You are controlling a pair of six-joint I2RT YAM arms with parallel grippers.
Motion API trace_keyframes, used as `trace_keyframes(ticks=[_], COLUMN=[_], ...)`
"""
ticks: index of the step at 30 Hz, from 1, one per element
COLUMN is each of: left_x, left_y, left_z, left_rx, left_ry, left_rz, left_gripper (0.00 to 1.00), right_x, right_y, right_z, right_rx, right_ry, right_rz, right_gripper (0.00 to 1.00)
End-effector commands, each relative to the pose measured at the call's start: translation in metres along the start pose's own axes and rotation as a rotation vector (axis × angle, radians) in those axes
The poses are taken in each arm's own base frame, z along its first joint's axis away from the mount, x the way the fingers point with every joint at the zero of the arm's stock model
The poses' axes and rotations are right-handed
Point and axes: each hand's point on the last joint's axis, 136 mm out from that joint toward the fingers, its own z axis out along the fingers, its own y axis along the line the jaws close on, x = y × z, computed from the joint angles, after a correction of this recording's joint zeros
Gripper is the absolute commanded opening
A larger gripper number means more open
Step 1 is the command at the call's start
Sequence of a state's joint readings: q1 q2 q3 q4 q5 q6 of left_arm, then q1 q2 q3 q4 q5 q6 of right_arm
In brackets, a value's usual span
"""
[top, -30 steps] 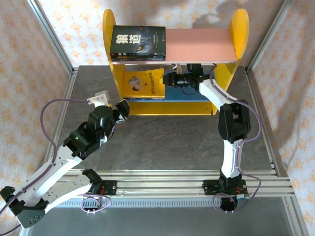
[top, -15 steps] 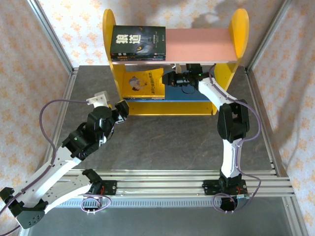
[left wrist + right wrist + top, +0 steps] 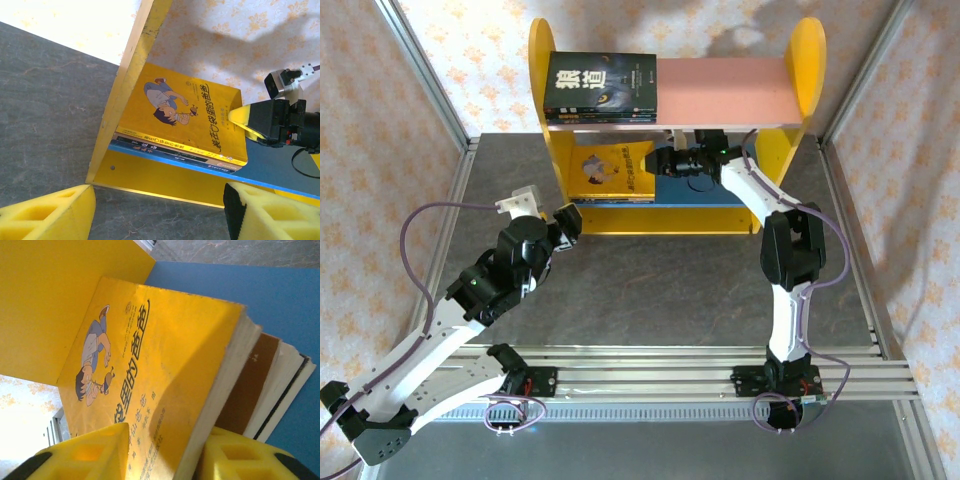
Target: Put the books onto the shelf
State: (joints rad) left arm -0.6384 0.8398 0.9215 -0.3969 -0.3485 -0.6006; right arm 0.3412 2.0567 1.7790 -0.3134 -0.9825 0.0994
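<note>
From above, the shelf (image 3: 807, 60) is seen at the far edge of the mottled grey table (image 3: 650, 290), its yellow side panels rounded at the top. A flat stack of dark paperbacks (image 3: 600, 85) is laid at the left end of the smooth pink upper board (image 3: 730, 90). Below, on the blue lower board (image 3: 705, 192), the yellow book (image 3: 612, 170) is lying on top of a second stack, pushed against the left panel. The right gripper (image 3: 660, 163) is reached in under the pink board, at the yellow book's right edge. The left gripper (image 3: 568, 220) is held over the table, just in front of the shelf's left panel.

Left wrist now: its two blocky yellow foam fingers (image 3: 45, 212) are spread wide with nothing between them. The yellow book's glossy cover, printed with a cartoon boy, is viewed beyond, with thin dark books beneath it. One wedge-shaped finger of the right gripper is set at the cover's right edge.

Right wrist: the yellow book's corner is seen between the two foam fingers (image 3: 85, 455), with pale page edges facing the right one. A brown book (image 3: 252, 385) and further white-paged ones are stacked beneath. Whether the book is pressed or merely straddled cannot be told.
</note>
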Motion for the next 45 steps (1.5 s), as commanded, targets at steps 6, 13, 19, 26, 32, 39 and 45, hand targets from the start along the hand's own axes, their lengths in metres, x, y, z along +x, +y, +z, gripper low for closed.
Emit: trace_keyframes(ticks=[6, 13, 19, 26, 32, 39, 45], left_x=[-0.003, -0.002, 0.000, 0.000, 0.001, 0.001, -0.012], left_y=[0.006, 0.010, 0.012, 0.015, 0.015, 0.016, 0.019], left_z=[-0.005, -0.006, -0.009, -0.013, -0.014, -0.015, -0.018], left_rx=[-0.014, -0.018, -0.015, -0.014, -0.013, -0.017, -0.045], left_ry=[-0.006, -0.007, -0.010, -0.011, 0.000, 0.000, -0.035], left_rz=[0.007, 0.004, -0.002, -0.007, -0.002, 0.012, 0.045], left_gripper=[0.69, 0.68, 0.69, 0.69, 0.69, 0.70, 0.71], right_x=[-0.006, -0.007, -0.009, -0.010, -0.008, -0.003, 0.001], right_y=[-0.003, -0.011, -0.010, -0.015, -0.016, -0.016, -0.022], right_z=[-0.002, -0.005, -0.011, -0.020, -0.025, -0.038, -0.071], right_rx=[0.085, 0.129, 0.156, 0.197, 0.214, 0.256, 0.368], right_ry=[-0.011, -0.016, -0.028, -0.045, -0.057, -0.083, -0.143], right_rz=[-0.024, -0.014, -0.026, -0.023, -0.019, -0.020, -0.006], right_gripper=[0.58, 0.66, 0.69, 0.71, 0.71, 0.71, 0.72])
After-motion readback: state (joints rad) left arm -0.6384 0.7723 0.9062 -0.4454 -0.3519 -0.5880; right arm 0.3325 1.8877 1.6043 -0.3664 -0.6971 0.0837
